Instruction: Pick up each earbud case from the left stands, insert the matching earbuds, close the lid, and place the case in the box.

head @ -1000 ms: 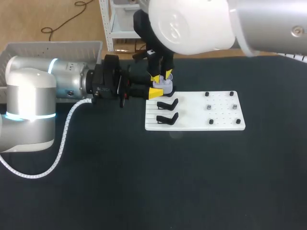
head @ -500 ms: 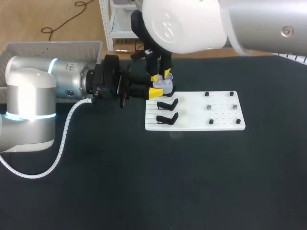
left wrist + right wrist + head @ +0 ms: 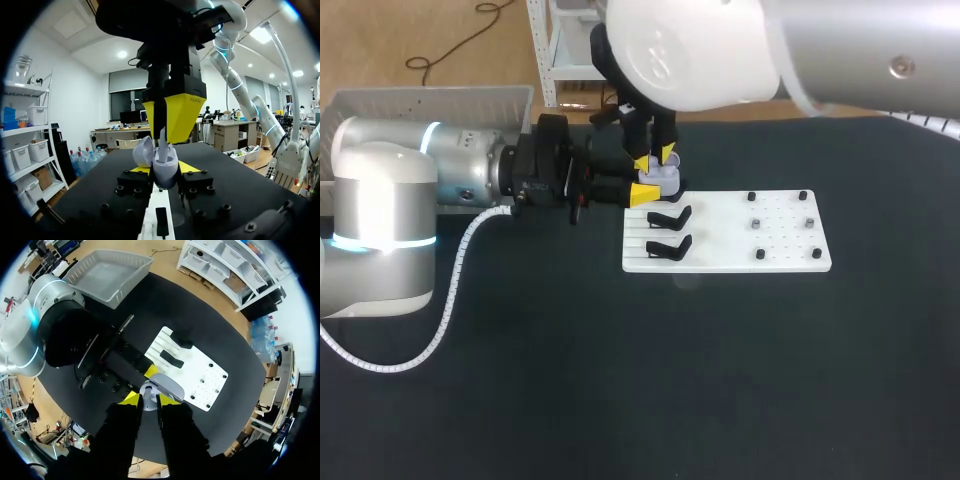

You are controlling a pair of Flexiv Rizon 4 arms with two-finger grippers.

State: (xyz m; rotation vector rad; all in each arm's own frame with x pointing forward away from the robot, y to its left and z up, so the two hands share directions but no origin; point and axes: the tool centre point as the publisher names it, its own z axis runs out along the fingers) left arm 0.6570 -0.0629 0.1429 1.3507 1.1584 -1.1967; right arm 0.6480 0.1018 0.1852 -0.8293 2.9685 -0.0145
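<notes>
White plastic is the item under inspection: the earbud case (image 3: 663,174) is held off the bench (image 3: 620,380), over the far left corner of the white board (image 3: 780,250), with its lid (image 3: 144,150) open.

Change noted: over the last second my right arm has drifted slightly leftward in the head view. My right end effector (image 3: 654,157) has crept a little with it while staying directly over the case. My left arm has not moved. I judge this to be fine alignment during insertion, not a withdrawal, so lid closing and transfer to the box (image 3: 430,100), well apart at the bench's far left, remain outstanding.

End effector state:
- My left end effector (image 3: 161,169) is clamped on the case body from both sides.
- My right one appears pinched together on a pale earbud (image 3: 162,137), whose lower end reaches down into the open case.

Not verifiable:
- Seating depth of that earbud is hidden by the case wall and my own fingers.
- Whether another earbud is already inside cannot be seen.
- My right arm's housing blocks much of the floor beyond the bench in the head view.
- The two black stands (image 3: 670,216) show no case that I can make out.
</notes>
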